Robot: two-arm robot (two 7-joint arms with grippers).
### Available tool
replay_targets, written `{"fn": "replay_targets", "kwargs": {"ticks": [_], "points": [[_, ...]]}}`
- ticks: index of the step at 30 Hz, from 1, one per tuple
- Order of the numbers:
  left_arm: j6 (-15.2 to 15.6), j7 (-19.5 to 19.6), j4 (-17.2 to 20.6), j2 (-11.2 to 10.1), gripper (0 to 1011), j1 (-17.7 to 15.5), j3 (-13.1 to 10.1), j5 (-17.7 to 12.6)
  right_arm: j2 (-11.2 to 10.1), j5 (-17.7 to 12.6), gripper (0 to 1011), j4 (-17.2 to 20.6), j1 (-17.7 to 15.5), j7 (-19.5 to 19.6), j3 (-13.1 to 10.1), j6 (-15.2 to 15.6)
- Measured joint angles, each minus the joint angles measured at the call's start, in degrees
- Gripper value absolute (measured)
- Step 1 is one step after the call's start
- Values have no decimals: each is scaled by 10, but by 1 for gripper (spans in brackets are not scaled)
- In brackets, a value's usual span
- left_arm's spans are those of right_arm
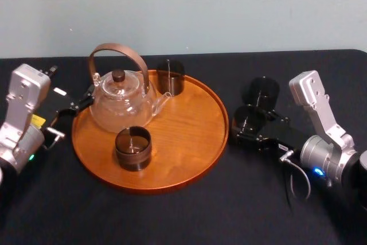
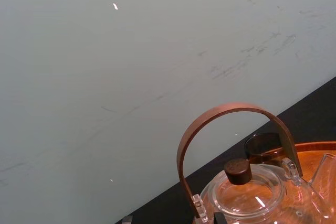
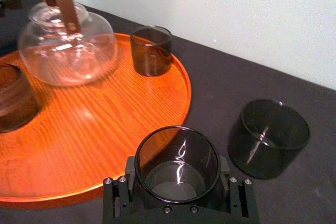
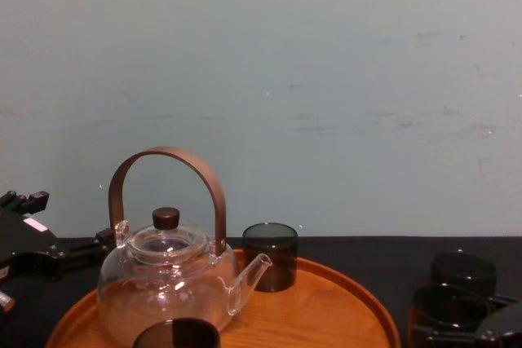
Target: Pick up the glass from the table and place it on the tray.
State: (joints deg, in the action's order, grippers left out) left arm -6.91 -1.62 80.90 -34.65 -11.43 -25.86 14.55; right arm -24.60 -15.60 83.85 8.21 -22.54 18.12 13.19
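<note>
Smoky glass (image 1: 248, 120) stands upright on the table (image 1: 229, 210) just right of the tray (image 1: 183, 127), clamped in the right tool (image 3: 177, 179); the tray lies leftward. Left tool (image 1: 85, 98) idles at the tray's left rim.

Scuffed pale blue-grey wall (image 4: 326, 55)

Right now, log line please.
right gripper: shut on glass, right of tray | left gripper: idle at tray's left rim
</note>
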Motion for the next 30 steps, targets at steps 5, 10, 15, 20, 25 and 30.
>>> {"fn": "replay_targets", "kwargs": {"ticks": [5,10,15,20,25,30], "points": [[0,0,0,0,1001,0,0,0,-10,-4,903,28,-7,-6,4,3],[0,0,0,0,1001,0,0,0,-20,-4,903,62,-13,-7,13,12],[0,0,0,0,1001,0,0,0,-28,2,903,87,-15,-7,24,26],[0,0,0,0,1001,0,0,0,-32,11,903,109,-11,-7,38,47],[0,0,0,0,1001,0,0,0,-30,21,903,119,1,-9,58,69],[0,0,0,0,1001,0,0,0,-24,32,903,122,12,-12,76,86]]}}
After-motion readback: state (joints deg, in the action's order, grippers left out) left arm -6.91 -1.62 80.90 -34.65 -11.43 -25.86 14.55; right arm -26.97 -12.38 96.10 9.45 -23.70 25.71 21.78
